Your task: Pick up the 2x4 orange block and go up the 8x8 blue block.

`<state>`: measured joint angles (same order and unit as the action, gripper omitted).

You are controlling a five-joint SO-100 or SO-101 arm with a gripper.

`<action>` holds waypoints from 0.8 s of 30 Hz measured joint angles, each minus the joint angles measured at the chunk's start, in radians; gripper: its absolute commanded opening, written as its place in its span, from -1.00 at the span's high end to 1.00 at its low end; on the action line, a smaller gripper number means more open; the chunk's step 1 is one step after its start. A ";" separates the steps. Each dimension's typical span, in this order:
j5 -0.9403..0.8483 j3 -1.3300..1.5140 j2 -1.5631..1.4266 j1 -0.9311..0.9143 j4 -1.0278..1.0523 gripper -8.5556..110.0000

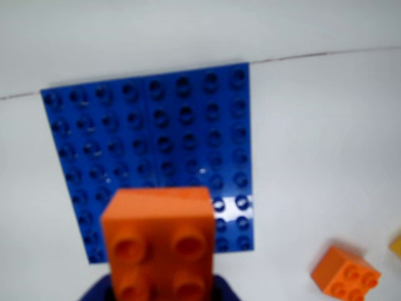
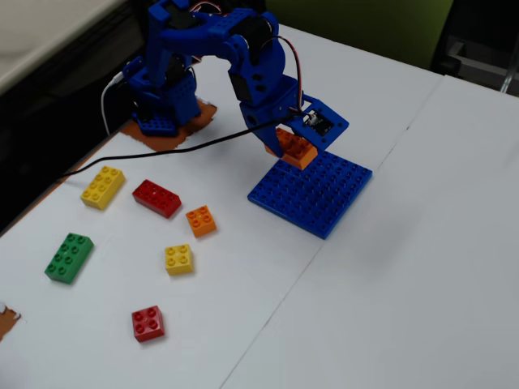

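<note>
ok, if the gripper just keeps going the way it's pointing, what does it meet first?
Most likely the 8x8 blue block. The gripper points down at its near edge, holding the 2x4 orange block, so that brick would touch the plate first. The height of the gap is unclear.

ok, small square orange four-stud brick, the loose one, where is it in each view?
Wrist view: small square orange four-stud plastic brick sits bottom right on the white table, right of the large flat blue studded plate.
Fixed view: same brick lies left of centre, between the oblong red brick and the square yellow brick.
Shared landmark: the blue plate, with the oblong orange brick held over its edge.
</note>
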<state>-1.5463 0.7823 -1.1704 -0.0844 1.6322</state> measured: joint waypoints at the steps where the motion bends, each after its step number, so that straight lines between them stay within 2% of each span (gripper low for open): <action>1: 0.000 0.000 0.005 0.000 0.000 0.85; 24: -0.006 -0.003 0.009 -0.003 0.000 0.85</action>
<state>-1.5524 0.7793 -1.1612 -0.0874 1.6322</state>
